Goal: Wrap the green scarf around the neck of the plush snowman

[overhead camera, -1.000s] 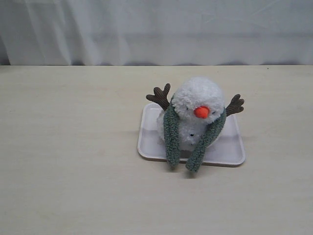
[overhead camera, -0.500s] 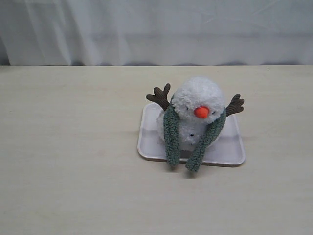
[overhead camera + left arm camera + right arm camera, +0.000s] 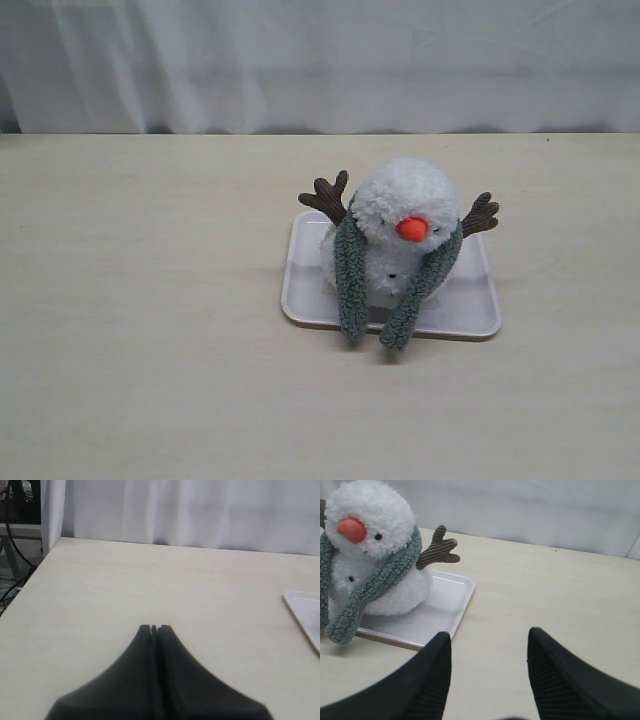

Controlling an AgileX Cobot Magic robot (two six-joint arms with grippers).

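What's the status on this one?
Left fingers shut, empty. Right fingers open, empty, off the tray. Scarf around snowman's neck, both ends hanging in front, uncrossed. Nothing in the way.

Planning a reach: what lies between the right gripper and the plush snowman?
Right wrist view: only bare table and the white tray's corner separate right gripper from plush snowman.

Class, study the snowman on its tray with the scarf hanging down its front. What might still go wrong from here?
1. The green scarf is only draped at the snowman's neck, its ends loose and uncrossed, so a nudge may slide it off.
2. Both ends reach past the front rim of the white tray; shifting the tray could tug them.
3. The open right gripper may snag a twig arm if it reaches in.
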